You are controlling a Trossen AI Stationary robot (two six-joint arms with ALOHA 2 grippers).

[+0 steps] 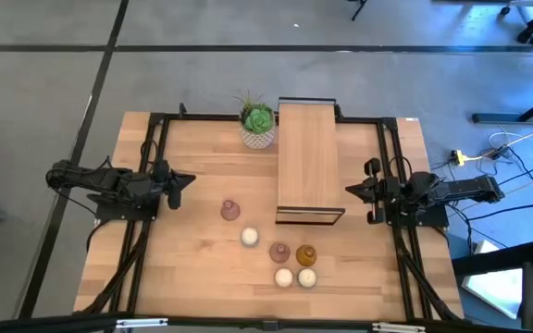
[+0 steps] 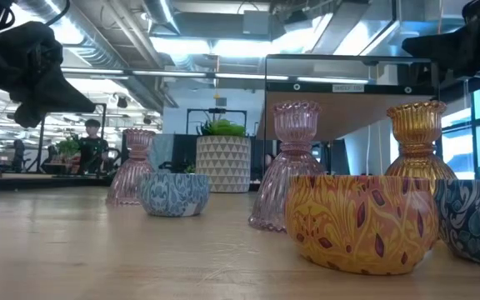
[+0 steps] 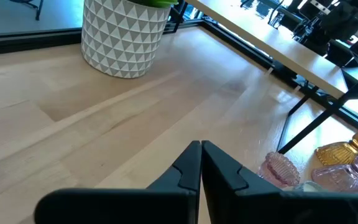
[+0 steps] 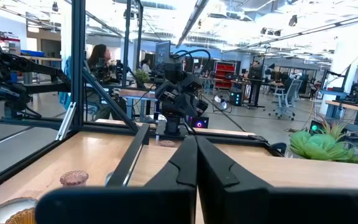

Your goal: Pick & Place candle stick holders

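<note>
Six candle stick holders stand upright on the table's near middle: a pink glass one (image 1: 230, 210), a brownish-pink one (image 1: 279, 252), an amber one (image 1: 305, 254), and three round ones, cream-white from above (image 1: 249, 237) (image 1: 283, 277) (image 1: 306, 277). In the low view the round ones show patterned walls (image 2: 361, 221). My left gripper (image 1: 188, 180) is shut and empty at the table's left, above the wood, left of the pink holder. My right gripper (image 1: 350, 190) is shut and empty at the table's right, beside the stand's near end. Both show shut in their wrist views (image 3: 201, 149) (image 4: 196, 140).
A long wooden black-framed stand (image 1: 308, 162) runs from the far edge toward the middle. A green succulent in a white patterned pot (image 1: 258, 125) stands left of it at the far edge. Black frame rails (image 1: 155, 157) run along the table's sides. A person shows in the room behind (image 2: 92, 142).
</note>
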